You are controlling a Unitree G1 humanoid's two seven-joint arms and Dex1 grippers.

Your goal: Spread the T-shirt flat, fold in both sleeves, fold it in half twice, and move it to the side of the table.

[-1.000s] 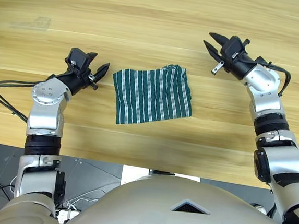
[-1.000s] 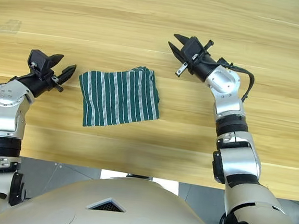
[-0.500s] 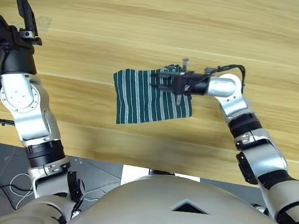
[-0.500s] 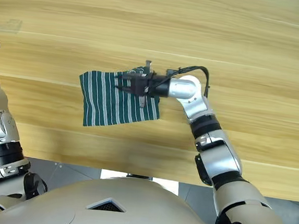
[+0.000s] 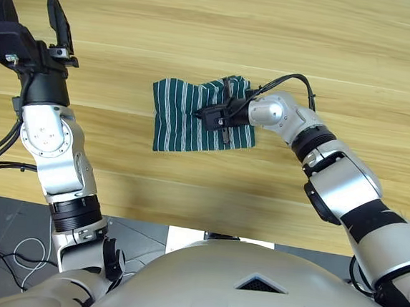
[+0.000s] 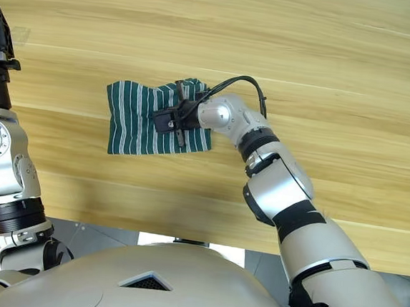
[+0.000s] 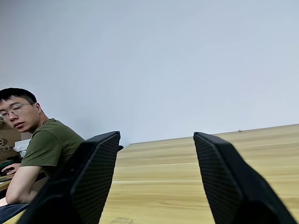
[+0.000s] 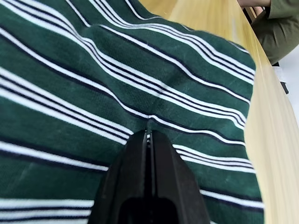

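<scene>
The T-shirt (image 5: 177, 119), dark green with thin white stripes, lies folded into a compact, roughly square bundle on the wooden counter (image 5: 287, 31), near the middle of the robot's reach and a little toward its near edge. Its edge farthest from the robot, toward the right, is slightly rumpled where the layers bunch up. The right pincer (image 5: 200, 114) lies low across the top of the bundle, reaching in from the robot's right and pointing toward its left, with the arm bent over the counter behind it. From the right wrist camera its two black fingers (image 8: 149, 186) are pressed tight together, their tips touching the striped cloth; whether any fabric is caught between them I can't tell. The left pincer (image 5: 29, 0) is held high off to the robot's left, well apart from the shirt, pointing upward, its two dark fingers (image 7: 96, 175) spread wide with nothing between them.
</scene>
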